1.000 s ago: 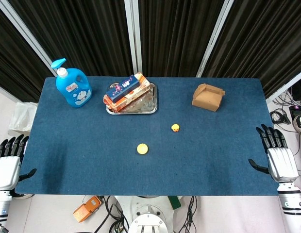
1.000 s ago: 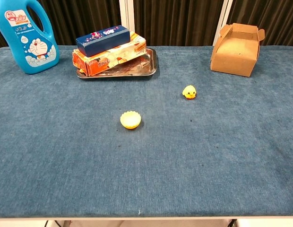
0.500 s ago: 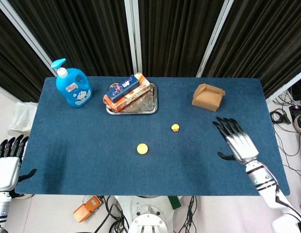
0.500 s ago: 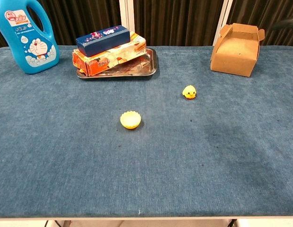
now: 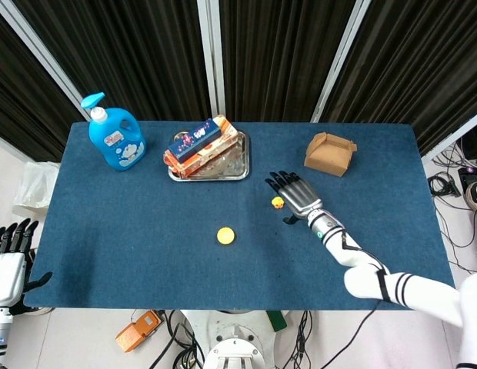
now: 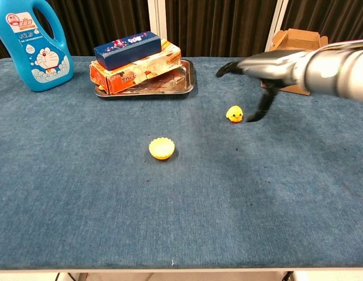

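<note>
With its fingers (image 6: 228, 67) spread wide and holding nothing, the right hand (image 5: 295, 195) hovers over the small yellow duck (image 6: 234, 113), its thumb pointing down just beside the duck's 3 o'clock side. The duck sits on the blue table (image 5: 131, 231), with a yellow cup (image 6: 161, 148) at its 8 o'clock. The cardboard box (image 5: 330, 154) lies at the hand's 1 o'clock. The left hand (image 5: 9, 261) waits open-fingered off the table's 8 o'clock corner.
</note>
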`<state>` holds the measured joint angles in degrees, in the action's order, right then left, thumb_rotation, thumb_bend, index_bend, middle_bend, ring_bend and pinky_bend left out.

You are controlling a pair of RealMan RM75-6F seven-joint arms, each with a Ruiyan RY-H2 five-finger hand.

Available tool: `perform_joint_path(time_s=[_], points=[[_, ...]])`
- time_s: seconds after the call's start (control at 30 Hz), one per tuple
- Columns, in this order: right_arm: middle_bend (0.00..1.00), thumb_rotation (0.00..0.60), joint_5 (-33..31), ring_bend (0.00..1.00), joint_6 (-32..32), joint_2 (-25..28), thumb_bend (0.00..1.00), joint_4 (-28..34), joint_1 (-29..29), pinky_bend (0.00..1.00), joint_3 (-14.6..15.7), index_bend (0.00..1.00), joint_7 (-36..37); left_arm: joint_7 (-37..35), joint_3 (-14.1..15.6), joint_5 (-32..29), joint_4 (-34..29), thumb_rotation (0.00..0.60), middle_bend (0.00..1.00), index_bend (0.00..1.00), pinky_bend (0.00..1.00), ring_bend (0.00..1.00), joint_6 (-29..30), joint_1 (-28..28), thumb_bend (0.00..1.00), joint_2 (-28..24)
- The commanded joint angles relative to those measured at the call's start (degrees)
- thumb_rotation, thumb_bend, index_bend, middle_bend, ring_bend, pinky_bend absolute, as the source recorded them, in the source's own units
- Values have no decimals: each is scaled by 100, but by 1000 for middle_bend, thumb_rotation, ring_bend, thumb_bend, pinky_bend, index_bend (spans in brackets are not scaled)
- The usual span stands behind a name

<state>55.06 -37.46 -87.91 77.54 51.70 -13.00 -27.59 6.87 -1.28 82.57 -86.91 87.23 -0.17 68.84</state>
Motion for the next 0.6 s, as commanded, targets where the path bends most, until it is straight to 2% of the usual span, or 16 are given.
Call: perform_joint_path(time_s=[0.03,0.2,0.37,0.6], points=[[22,600,-378,2,163,-373,320,-451,286,190,85,193,-248,-29,2,-30,31,600,25,36,0,0,2,25,0,0],[47,600,-668,24,227,-599,327,-867,463,204,187,325,-251,-75,8,-52,80,600,25,36,0,0,-4,53,0,21],[82,600,-897,53,281,-794,406,-1285,569,214,250,439,-182,-100,11,-58,116,600,26,36,0,0,0,74,0,40],[167,600,-636,110,225,-935,478,-1593,517,245,208,621,330,-129,1,-88,154,600,25,36,0,0,15,111,0,51]])
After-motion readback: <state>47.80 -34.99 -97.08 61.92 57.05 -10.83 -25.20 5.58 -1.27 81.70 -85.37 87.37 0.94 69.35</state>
